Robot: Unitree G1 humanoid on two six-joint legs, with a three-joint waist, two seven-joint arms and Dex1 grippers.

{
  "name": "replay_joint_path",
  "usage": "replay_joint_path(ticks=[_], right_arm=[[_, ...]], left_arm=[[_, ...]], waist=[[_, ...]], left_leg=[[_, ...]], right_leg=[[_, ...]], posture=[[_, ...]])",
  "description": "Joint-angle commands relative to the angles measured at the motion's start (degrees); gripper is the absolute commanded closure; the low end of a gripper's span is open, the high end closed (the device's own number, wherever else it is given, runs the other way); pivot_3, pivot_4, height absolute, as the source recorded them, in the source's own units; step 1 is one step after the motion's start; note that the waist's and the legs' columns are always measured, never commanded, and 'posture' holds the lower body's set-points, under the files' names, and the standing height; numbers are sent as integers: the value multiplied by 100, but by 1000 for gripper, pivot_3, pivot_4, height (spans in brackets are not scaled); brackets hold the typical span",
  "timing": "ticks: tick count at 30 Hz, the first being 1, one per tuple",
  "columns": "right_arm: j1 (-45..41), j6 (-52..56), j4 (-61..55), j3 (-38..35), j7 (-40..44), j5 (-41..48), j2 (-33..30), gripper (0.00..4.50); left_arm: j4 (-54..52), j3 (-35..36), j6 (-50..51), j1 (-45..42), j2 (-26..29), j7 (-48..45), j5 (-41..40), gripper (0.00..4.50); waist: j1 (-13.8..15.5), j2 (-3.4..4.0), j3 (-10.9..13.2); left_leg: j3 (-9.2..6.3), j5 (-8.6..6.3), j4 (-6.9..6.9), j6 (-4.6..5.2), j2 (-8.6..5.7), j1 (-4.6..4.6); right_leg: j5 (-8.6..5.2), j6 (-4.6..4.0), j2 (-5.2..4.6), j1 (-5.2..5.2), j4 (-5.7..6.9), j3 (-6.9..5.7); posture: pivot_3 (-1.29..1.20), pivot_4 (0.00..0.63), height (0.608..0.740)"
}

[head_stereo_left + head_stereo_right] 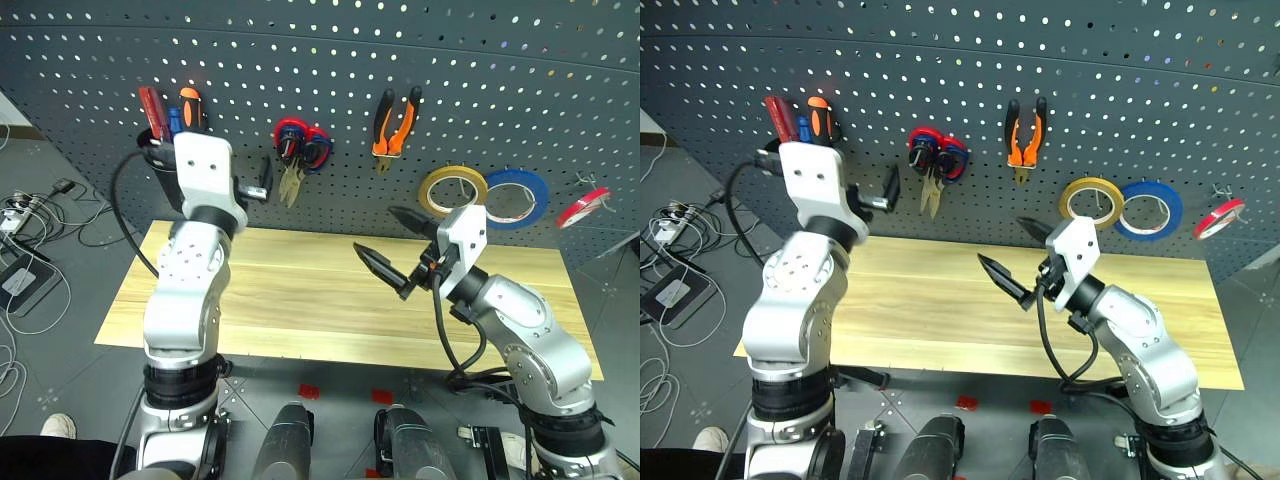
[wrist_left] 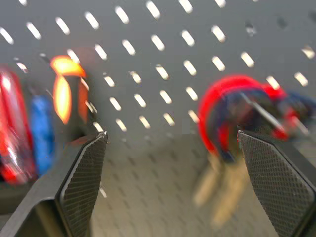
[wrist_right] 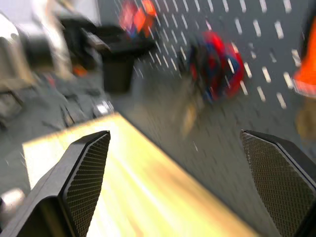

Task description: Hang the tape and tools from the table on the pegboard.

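Note:
The pegboard carries the yellowish tape, the orange-and-black pliers and a black cup holding the red-handled screwdriver. A bunch of red, blue and black handles with pale blades hangs between cup and pliers; I cannot tell the scissors from the snips there. My left gripper is open and empty, level, facing the board between the cup and that bunch. My right gripper is open and empty above the table, below the pliers.
A blue roll and a red roll hang right of the tape. Orange and blue screwdrivers share the cup. Cables and a small box lie on the floor left of the table.

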Motion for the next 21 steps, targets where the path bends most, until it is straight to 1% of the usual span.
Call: replay_joint_path(ticks=[1,4,9,15,21], right_arm=[[232,-57,-134,3,-422,-534,-33,0],[592,169,-30,-38,-1043,-1055,89,0],[955,462,115,-287,-1793,-1551,369,0],[1476,624,304,-534,-2304,-1835,705,0],[1903,582,453,-625,-2522,-1934,1001,0]], left_arm=[[-359,-336,59,499,-151,-22,28,33],[-165,-545,-132,1258,-238,-139,9,33],[140,-516,-482,2044,-261,-304,-56,33],[616,-392,-862,2450,-306,-506,-199,33],[819,-301,-890,2534,-452,-523,-311,33]], waist=[[2,2,-18],[0,14,-84],[39,25,-140],[63,53,-246],[52,73,-305]], left_leg=[[5,0,-1,1,0,3],[12,-5,-3,9,1,5],[16,-7,-3,12,0,8],[22,-13,-4,21,-1,10],[27,-20,-5,34,-1,13]], right_leg=[[0,0,0,0,-1,6],[0,0,0,0,-4,13],[0,0,0,1,-7,20],[0,0,-1,7,-21,23],[0,0,0,14,-30,26]], posture=[[145,192,740],[140,186,740],[128,177,740],[116,169,740],[97,170,740]])
